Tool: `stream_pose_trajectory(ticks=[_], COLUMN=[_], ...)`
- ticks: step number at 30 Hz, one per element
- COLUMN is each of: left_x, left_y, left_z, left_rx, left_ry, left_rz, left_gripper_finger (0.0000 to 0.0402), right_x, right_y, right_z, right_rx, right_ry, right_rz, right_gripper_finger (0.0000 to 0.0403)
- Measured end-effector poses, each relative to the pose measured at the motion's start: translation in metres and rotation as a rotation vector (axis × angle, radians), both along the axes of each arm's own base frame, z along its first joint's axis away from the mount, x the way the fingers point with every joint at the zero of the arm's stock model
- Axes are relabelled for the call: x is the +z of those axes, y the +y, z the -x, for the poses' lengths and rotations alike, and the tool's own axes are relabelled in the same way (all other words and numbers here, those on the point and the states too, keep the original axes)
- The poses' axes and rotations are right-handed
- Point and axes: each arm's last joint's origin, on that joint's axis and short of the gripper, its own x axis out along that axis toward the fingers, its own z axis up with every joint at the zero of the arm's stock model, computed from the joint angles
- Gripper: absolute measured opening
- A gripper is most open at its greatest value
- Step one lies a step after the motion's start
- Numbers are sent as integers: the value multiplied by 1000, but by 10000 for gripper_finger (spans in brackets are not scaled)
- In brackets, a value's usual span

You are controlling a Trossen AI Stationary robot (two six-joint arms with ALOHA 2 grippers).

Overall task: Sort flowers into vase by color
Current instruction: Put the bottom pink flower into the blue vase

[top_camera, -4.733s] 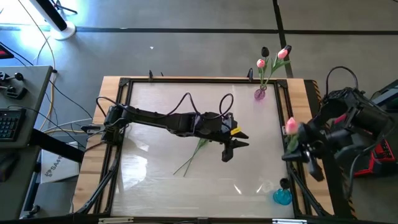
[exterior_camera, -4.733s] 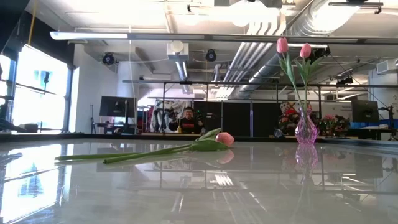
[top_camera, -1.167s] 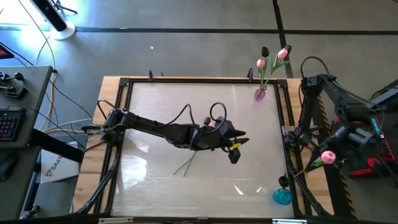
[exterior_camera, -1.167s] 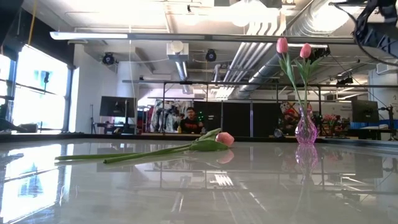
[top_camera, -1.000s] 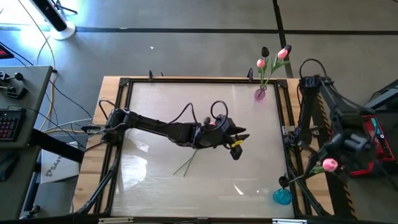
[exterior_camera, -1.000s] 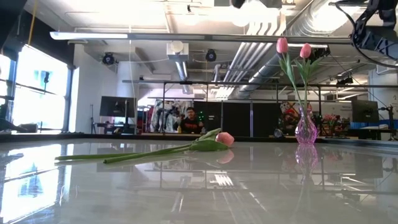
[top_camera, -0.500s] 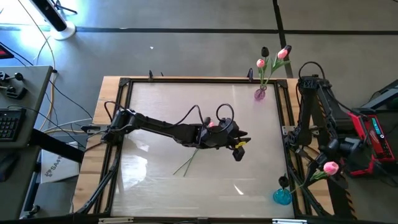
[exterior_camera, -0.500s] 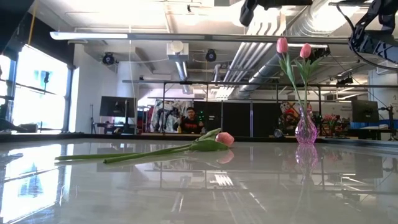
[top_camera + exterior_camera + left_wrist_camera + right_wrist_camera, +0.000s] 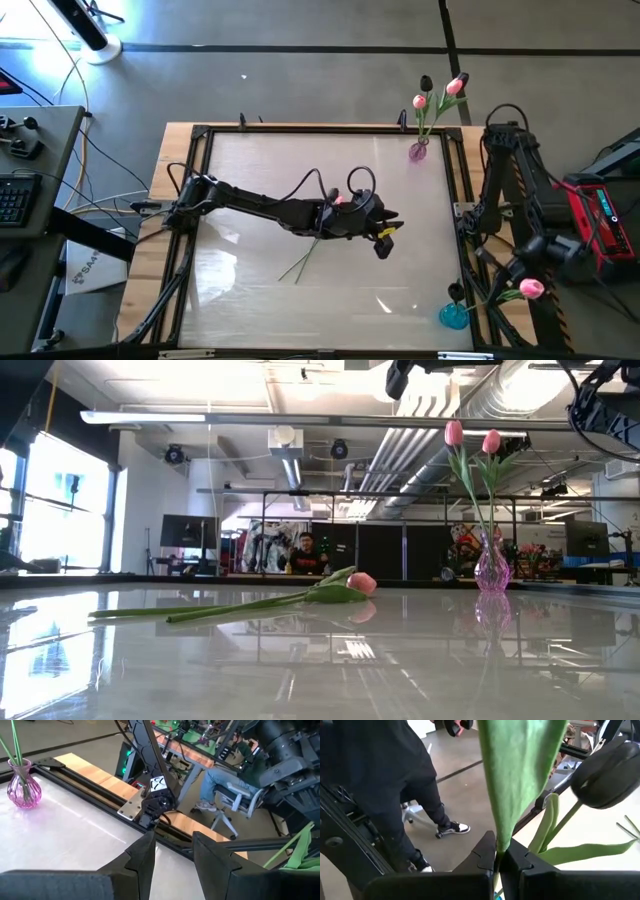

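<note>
My right gripper [image 9: 508, 285] is shut on a pink tulip [image 9: 531, 288] beyond the table's right edge, just right of the blue vase [image 9: 453, 316]. A dark tulip head [image 9: 457, 293] stands in that vase and also shows in the right wrist view [image 9: 612, 772]. My left gripper [image 9: 382, 242] is open and empty above the table's middle. Under its arm a pink tulip [image 9: 300, 598] lies flat on the table. The pink vase [image 9: 418, 150] at the far right holds two pink tulips [image 9: 470, 435]. My right gripper pinches the tulip between its two fingers by its green leaf and stem [image 9: 498, 847], somewhere along the middle. The tulip is lifted clear. Its pink head is on the side away from the table and its stem end [image 9: 472, 306] points toward the blue vase.
A black frame [image 9: 200, 200] runs round the glossy table top. Black posts and the right arm's base [image 9: 500, 135] stand along the right edge. A person sits in the room beyond the right edge [image 9: 225, 785]. A desk with a keyboard [image 9: 15, 195] stands off the left.
My right gripper has carried the pink tulip toward the table's near edge, closer to the blue vase, and stays shut on it. My left gripper has come down a little and edged toward the right over the lying tulip, which has not moved.
</note>
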Motion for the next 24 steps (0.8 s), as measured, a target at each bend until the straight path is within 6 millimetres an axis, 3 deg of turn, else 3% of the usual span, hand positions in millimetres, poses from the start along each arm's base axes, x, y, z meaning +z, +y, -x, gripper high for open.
stream_pose_trajectory(ticks=[9, 19, 24], left_x=[0, 0, 0], left_y=[-3, -10, -15], left_z=[1, 2, 3], left_rx=[-7, -19, -29], left_ry=[2, 1, 2], left_rz=[0, 16, 17], left_gripper_finger=[117, 117, 117], right_x=[-16, -35, -35], right_y=[11, 10, 10], right_z=[0, -2, -2], right_rx=[-12, -127, -132], right_ry=[14, 101, 110], right_rz=[33, -17, -24], right_gripper_finger=[0, 1, 40])
